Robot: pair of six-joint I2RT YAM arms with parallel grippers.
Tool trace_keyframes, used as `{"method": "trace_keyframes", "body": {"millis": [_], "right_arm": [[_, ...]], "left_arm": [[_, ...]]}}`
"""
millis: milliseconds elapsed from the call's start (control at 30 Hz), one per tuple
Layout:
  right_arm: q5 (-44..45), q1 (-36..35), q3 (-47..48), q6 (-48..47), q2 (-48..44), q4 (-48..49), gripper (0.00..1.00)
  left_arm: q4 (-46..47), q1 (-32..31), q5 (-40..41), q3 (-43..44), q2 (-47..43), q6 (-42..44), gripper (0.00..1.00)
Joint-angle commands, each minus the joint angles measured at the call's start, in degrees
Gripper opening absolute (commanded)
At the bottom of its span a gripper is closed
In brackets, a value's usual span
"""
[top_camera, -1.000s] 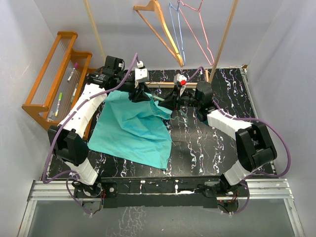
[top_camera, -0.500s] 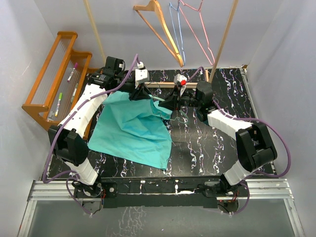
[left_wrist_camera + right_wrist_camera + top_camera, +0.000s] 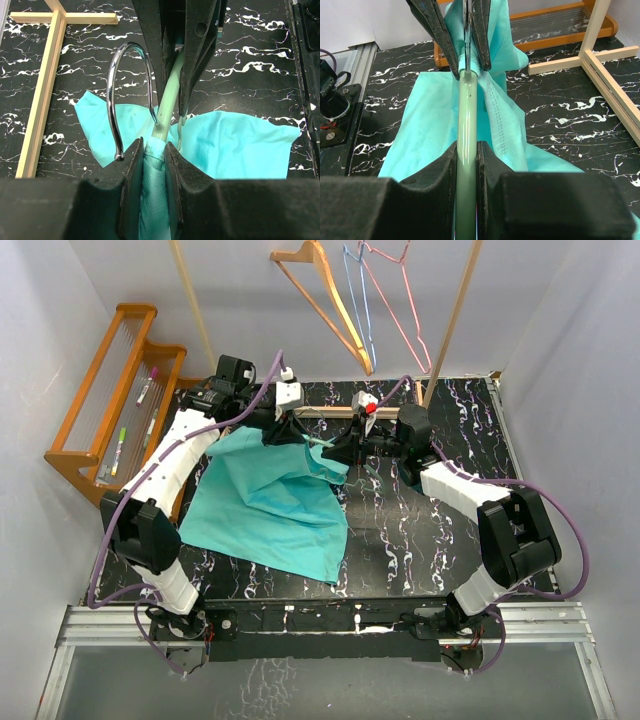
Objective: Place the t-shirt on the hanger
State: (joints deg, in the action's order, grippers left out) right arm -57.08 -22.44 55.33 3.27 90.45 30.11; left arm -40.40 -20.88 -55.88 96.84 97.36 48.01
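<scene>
Shirt (image 3: 265,515) cloth lies spread on the table (image 3: 430,530) nearest the arm bases. Its far edge is gathered up toward the two grippers, which meet above the far half of the table. The right gripper (image 3: 466,167) is clenched on the pale hanger (image 3: 466,110), whose bar runs straight out from between its jaws with cloth draped beside it. Just beyond, the left gripper (image 3: 154,165) has changed most. A second ago its jaws stood wider; they have since drawn in and settled, pinching a hemmed fold of shirt against the hanger's stem. Past that pinch the stem and the metal hook (image 3: 116,100) stick out bare. So the shirt is now pinned to the hanger near its neck, while most of it trails on the table. One shoulder of the hanger looks dressed already, the other still bare, though the wrist views hide much of the frame. I judge that this grip secures the collar so the cloth can next be worked along the other arm of the hanger; a slip here would let it slide off. Farther back hang an orange hanger (image 3: 320,300) and wire hangers (image 3: 385,300).
</scene>
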Motion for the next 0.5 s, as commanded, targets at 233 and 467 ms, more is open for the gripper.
{"method": "trace_keyframes", "body": {"millis": [233, 467], "right_arm": [[-0.5, -1.1, 4.1, -0.8, -1.9, 5.0, 0.08], [0.3, -1.2, 4.4, -1.1, -1.5, 4.4, 0.08]], "left_arm": [[-4.3, -3.2, -2.1, 2.7, 1.8, 0.9, 0.08], [-10.6, -3.3, -3.1, 5.5, 3.1, 5.2, 0.00]]}}
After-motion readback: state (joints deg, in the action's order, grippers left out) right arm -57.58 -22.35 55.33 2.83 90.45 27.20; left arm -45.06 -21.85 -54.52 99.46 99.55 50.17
